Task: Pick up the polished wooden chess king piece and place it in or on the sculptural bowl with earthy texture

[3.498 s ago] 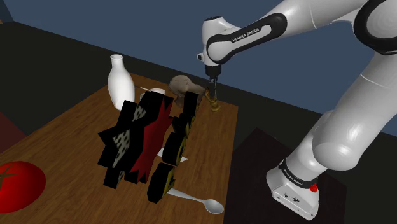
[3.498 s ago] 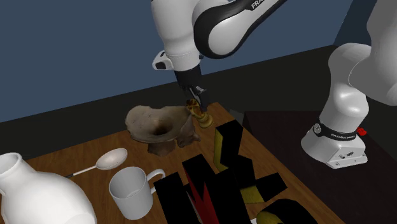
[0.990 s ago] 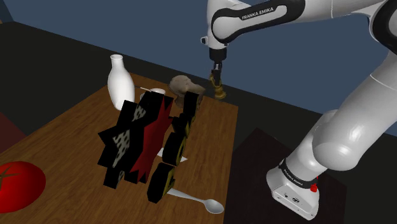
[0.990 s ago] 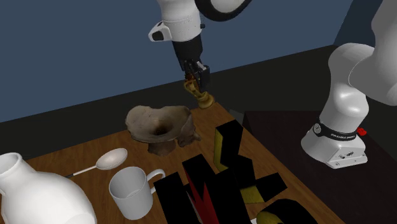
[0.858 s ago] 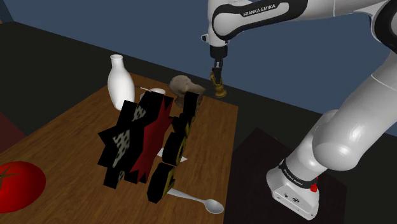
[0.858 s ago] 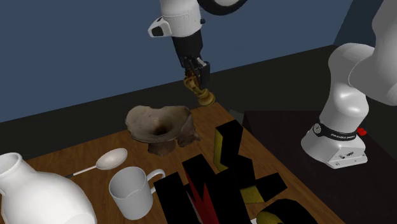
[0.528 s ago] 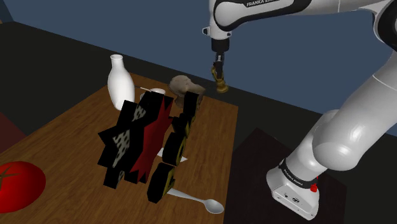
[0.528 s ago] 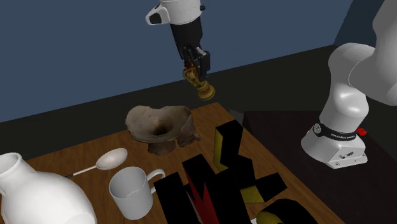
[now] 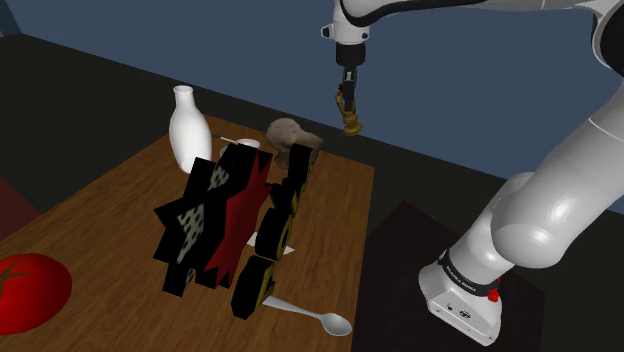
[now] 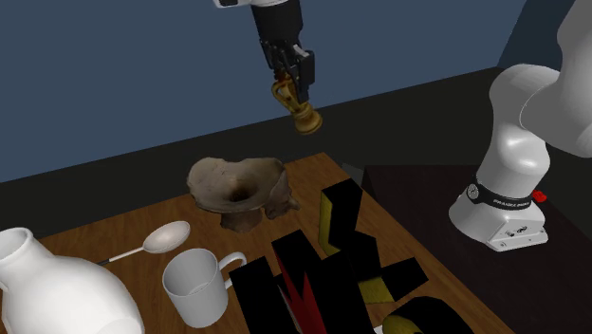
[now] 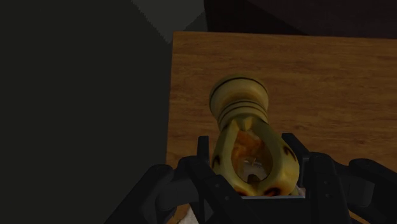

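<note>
The yellow-brown wooden chess king [image 9: 351, 119] [image 10: 303, 112] hangs tilted in the air, base downward, with my black gripper [image 9: 347, 101] [image 10: 287, 83] shut on its upper part. It is high above the far corner of the wooden table [image 9: 110, 205]. In the wrist view the king [image 11: 247, 124] sits clasped between my fingers [image 11: 202, 159], its round base pointing at the table's edge below. The brown, rough-textured bowl [image 9: 288, 132] [image 10: 238, 191] stands on the table below the king, toward the second exterior view's left.
A white vase [image 9: 188, 128], a white mug [image 10: 198, 286] and a spoon [image 10: 159, 238] stand near the bowl. A tall black, red and yellow spiky object [image 9: 230, 222] fills the table's middle. Another spoon [image 9: 322, 319] lies at the near edge. A red tomato [image 9: 28, 290] is off to the shoulder view's left.
My gripper has risen steadily with the king in it, lifting it from the table's corner to well above the bowl's height. Nothing else has moved.
</note>
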Motion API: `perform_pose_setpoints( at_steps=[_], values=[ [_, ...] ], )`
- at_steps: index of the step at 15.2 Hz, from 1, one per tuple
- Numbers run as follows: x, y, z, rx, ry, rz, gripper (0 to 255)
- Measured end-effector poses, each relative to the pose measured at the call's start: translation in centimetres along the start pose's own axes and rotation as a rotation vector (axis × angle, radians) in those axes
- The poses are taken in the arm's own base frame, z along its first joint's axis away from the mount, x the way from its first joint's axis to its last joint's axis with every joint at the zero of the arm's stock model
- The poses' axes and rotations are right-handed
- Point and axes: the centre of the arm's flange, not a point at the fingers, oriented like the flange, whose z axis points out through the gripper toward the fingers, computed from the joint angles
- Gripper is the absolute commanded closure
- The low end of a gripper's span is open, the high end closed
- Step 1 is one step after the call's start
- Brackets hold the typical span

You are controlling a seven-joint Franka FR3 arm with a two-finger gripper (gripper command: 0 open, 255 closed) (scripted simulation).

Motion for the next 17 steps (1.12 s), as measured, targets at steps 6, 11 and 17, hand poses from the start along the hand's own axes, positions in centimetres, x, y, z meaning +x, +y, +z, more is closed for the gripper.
perform_pose_setpoints(
  at_steps=[6, 11, 17],
  values=[
    [-0.8, 0.2, -3.2, 0.0, 0.0, 0.0, 255],
    [2.8, -0.1, -5.9, 0.0, 0.0, 0.0, 255],
    [9.7, -1.5, -8.7, 0.0, -0.001, -0.001, 255]
  ],
)
